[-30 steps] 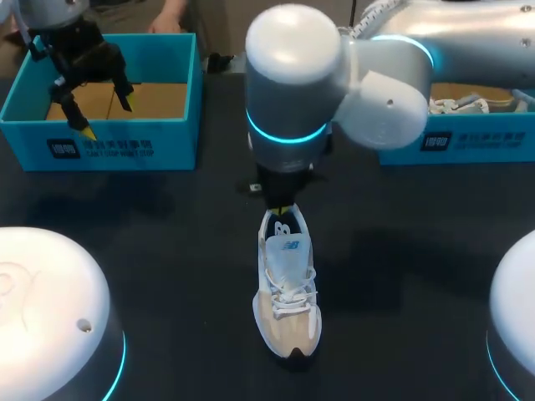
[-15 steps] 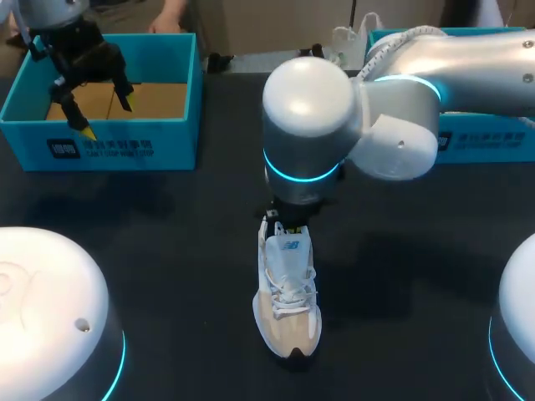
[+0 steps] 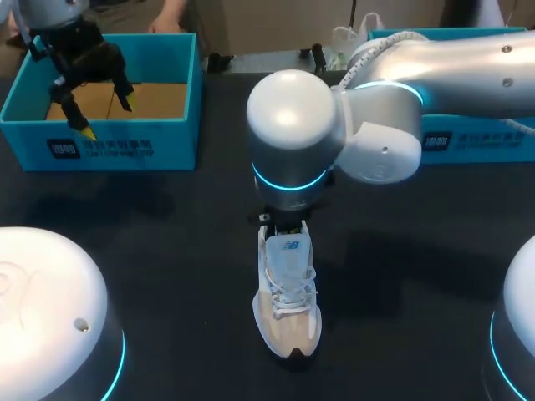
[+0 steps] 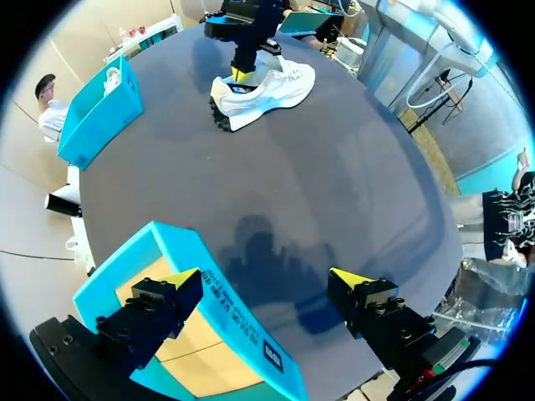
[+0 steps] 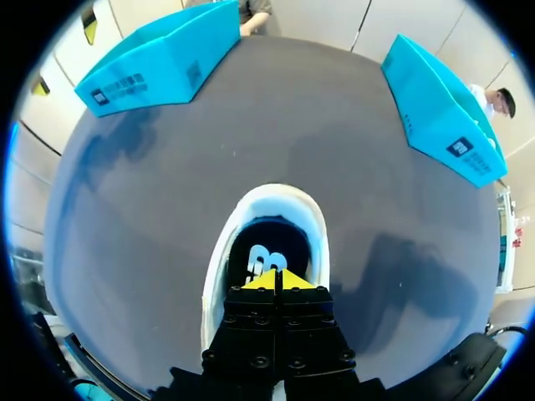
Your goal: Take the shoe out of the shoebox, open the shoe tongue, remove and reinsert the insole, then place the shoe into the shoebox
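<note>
White shoe (image 3: 287,292) out on the dark surface (image 3: 167,242)
The right end effector (image 5: 276,280) is just above the shoe's hole, tips pressed together. Well away from the shoe, the left end effector (image 3: 106,115) hangs open over a blue shoebox (image 3: 167,142).

the white and tan shoe (image 3: 287,292) is sitting upright on its sole, toe pointing nearside, well apart from the open blue shoebox (image 3: 125,149) sitting far left.
</note>
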{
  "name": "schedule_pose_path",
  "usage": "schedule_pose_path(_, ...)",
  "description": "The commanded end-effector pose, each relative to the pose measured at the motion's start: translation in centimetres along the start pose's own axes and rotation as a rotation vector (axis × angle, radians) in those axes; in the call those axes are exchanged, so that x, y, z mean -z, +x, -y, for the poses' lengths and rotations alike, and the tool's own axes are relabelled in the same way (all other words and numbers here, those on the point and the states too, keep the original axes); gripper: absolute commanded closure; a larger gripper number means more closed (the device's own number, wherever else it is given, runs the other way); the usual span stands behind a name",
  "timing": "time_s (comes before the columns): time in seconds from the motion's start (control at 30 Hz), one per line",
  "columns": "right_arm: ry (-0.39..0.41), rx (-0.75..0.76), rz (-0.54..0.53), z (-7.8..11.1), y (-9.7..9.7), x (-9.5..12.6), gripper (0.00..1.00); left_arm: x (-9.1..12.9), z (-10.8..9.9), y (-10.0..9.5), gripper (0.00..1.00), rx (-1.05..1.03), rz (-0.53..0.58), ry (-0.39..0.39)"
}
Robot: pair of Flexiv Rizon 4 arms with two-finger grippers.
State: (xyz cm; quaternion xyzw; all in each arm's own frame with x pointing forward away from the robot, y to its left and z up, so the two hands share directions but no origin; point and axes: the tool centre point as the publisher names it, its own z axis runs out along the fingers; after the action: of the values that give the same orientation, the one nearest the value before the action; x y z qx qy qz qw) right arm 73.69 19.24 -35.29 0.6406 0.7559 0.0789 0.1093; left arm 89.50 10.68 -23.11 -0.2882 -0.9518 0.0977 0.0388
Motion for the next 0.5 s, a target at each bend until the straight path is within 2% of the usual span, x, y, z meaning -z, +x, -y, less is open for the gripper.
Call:
schedule_pose_path(0.03, -0.01, -0.023, 0.049, 0.3, 0.0, -1.4, 1.0, 0.0, 0.0, 0.0, 0.0, 0.0, -0.001, -0.002)
schedule_pose_path(0.2, 0.009, -0.028, 0.124, -0.1, -0.4, -2.6, 1.0, 0.0, 0.0, 0.0, 0.0, 0.0, -0.001, -0.002)
schedule_pose_path(0.5, 0.012, -0.026, 0.102, 0.0, -0.2, -5.0, 1.0, 0.0, 0.0, 0.0, 0.0, 0.0, -0.001, -0.002)
